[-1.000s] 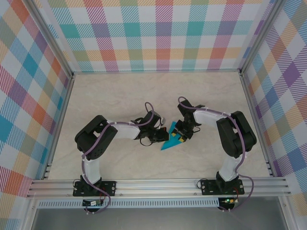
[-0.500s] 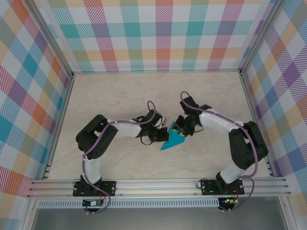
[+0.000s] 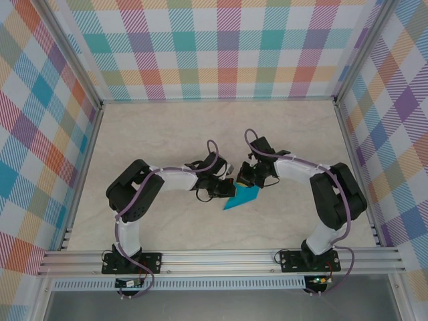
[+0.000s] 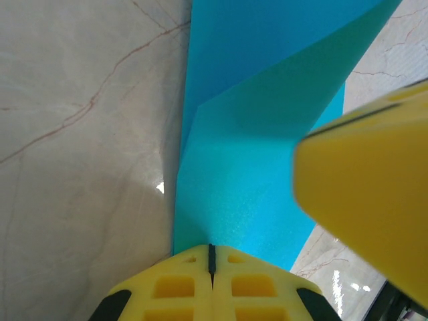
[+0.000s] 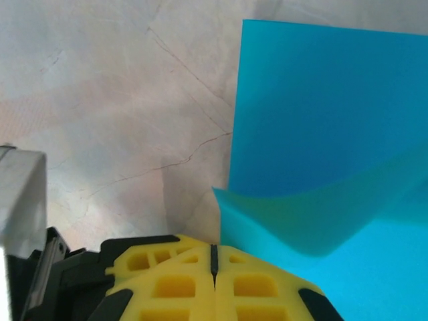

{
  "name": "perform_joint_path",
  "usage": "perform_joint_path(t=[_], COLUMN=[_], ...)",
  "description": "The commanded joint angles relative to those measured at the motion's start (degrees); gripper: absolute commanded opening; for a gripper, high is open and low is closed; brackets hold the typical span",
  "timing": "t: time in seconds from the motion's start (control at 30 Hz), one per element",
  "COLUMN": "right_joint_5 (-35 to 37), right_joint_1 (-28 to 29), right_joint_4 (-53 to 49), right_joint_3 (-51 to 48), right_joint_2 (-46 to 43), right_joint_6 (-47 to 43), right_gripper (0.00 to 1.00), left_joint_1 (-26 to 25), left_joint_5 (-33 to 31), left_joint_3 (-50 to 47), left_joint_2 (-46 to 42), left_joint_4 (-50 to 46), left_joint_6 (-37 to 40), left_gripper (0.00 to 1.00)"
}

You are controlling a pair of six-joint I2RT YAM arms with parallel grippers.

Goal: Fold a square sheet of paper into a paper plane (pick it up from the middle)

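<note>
One pale, marbled worktop (image 3: 147, 134) takes up the middle of the top view, boxed in by plaid walls (image 3: 221, 47) at the back and both sides. The left arm (image 3: 167, 179) and right arm (image 3: 314, 174) bend inward from the lower edge and meet just right of the frame's centre.

Between them the teal sheet of paper (image 3: 242, 198) lies folded on the worktop, its point aimed toward the lower left. Its upper end is hidden under the two wrists.

The left fingers (image 3: 217, 189) sit at the sheet's left edge. In the left wrist view their yellow pads (image 4: 194, 267) are clenched along one thin seam, and a raised flap of paper runs down to their tips. A blurred yellow block (image 4: 374, 200), cut off at the right edge, covers part of the sheet.

The right fingers (image 3: 249, 179) are at the sheet's upper end. In the right wrist view they (image 5: 194, 257) are pressed together too, with a curled corner of paper right at the tips.

For either pair, whether paper is nipped in the seam cannot be told.
</note>
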Motion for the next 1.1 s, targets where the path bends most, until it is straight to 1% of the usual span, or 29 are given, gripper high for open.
perform_joint_path(t=[0.0,0.27,0.57,0.77,0.83,0.93,1.07], right_joint_5=[-1.7,-0.2,1.4,2.5,2.9,0.7,-0.8], right_joint_1=[0.0,-1.1,-7.2,-11.1,-11.3,-10.9,-6.9], right_joint_4=[3.2,4.3,6.2,6.6,6.7,9.5,11.5], right_joint_3=[-1.7,-5.3,-10.1,-10.1,-9.8,-10.7,-11.3], right_joint_2=[1.3,1.4,-1.5,-3.4,-5.2,-8.7,-8.9], right_joint_6=[-1.9,-3.7,-5.2,-5.9,-5.9,-5.5,-5.2], right_gripper=[0.0,0.0,0.0,0.0,0.0,0.0,0.0], left_joint_1=[0.7,0.6,0.6,0.7,0.6,0.6,0.6], left_joint_5=[-2.1,-2.6,-2.2,-1.9,-1.9,-1.6,-1.8], left_joint_3=[-0.3,-0.4,-1.0,-1.1,-0.9,-0.6,-0.3], left_joint_2=[2.4,2.5,3.0,3.1,3.2,3.2,3.2], left_joint_4=[-6.2,-8.2,-9.1,-8.9,-9.0,-9.0,-9.1], left_joint_6=[1.3,1.8,2.4,2.6,2.6,2.6,2.6], left_gripper=[0.0,0.0,0.0,0.0,0.0,0.0,0.0])
